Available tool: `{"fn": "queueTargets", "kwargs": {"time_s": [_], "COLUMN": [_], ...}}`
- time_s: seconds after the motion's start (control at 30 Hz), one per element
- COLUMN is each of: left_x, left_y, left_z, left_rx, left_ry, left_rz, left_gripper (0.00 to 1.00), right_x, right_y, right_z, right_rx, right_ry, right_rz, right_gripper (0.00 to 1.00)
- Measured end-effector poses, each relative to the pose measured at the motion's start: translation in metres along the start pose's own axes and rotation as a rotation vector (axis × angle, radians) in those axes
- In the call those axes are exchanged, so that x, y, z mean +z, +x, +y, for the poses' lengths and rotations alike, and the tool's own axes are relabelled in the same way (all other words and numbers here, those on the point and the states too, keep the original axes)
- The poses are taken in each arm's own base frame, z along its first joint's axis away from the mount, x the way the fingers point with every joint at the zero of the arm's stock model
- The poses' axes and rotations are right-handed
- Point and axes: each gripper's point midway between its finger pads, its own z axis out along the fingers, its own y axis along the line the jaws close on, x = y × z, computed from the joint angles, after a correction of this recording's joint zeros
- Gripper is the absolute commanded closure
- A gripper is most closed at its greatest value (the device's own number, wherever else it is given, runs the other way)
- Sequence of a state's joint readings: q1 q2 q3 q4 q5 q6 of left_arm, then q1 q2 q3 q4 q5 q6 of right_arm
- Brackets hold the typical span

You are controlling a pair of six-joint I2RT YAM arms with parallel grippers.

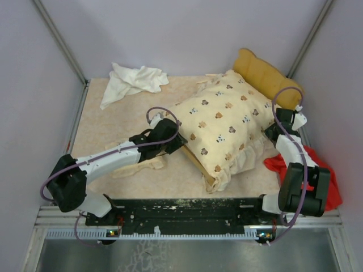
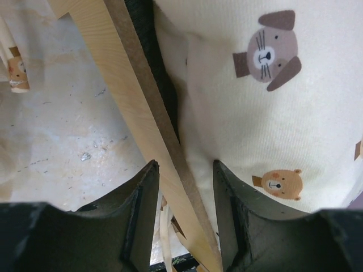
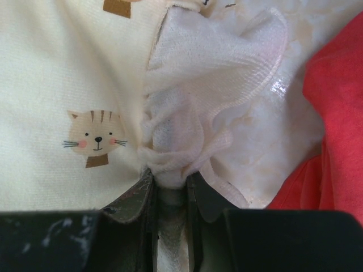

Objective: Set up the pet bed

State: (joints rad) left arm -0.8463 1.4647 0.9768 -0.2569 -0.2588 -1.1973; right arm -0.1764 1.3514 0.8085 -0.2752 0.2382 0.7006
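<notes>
The cream animal-print cushion [image 1: 224,127] lies askew over the light wooden bed frame, whose wavy headboard [image 1: 262,73] sticks out at the back right. My left gripper [image 1: 178,141] is open, and its fingers straddle the frame's wooden side rail [image 2: 113,62] beside the cushion [image 2: 255,113]; the gripper shows in the left wrist view [image 2: 186,165]. My right gripper [image 1: 271,131] is shut on the cushion's white frill [image 3: 193,113] at its right edge, as the right wrist view [image 3: 170,178] shows. The small matching pillow [image 1: 142,167] lies on the table under my left arm.
A plain white cloth [image 1: 133,82] lies crumpled at the back left. A red cloth [image 1: 312,170] lies by the right arm's base, next to the cushion's frill [image 3: 340,113]. Grey walls close the table on three sides.
</notes>
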Motion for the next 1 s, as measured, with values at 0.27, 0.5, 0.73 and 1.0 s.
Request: {"fn": "queueTargets", "kwargs": {"time_s": [0.27, 0.5, 0.73, 1.0], "left_x": [0.001, 0.018, 0.027, 0.068], "left_y": [0.002, 0.011, -0.021, -0.112], "left_z": [0.005, 0.009, 0.009, 0.016], "left_rx": [-0.010, 0.002, 0.073, 0.226], "left_ry": [-0.013, -0.054, -0.092, -0.158], "left_rz": [0.004, 0.033, -0.066, -0.211], "left_gripper": [0.55, 0.73, 1.00, 1.00], "right_x": [0.000, 0.000, -0.006, -0.019], "right_y": [0.000, 0.001, 0.010, 0.037], "right_z": [0.000, 0.001, 0.008, 0.039], "right_rx": [0.013, 0.020, 0.036, 0.057], "right_ry": [-0.025, -0.034, -0.067, -0.137], "right_rz": [-0.028, -0.032, -0.048, -0.029], "right_gripper": [1.00, 1.00, 1.00, 0.90]}}
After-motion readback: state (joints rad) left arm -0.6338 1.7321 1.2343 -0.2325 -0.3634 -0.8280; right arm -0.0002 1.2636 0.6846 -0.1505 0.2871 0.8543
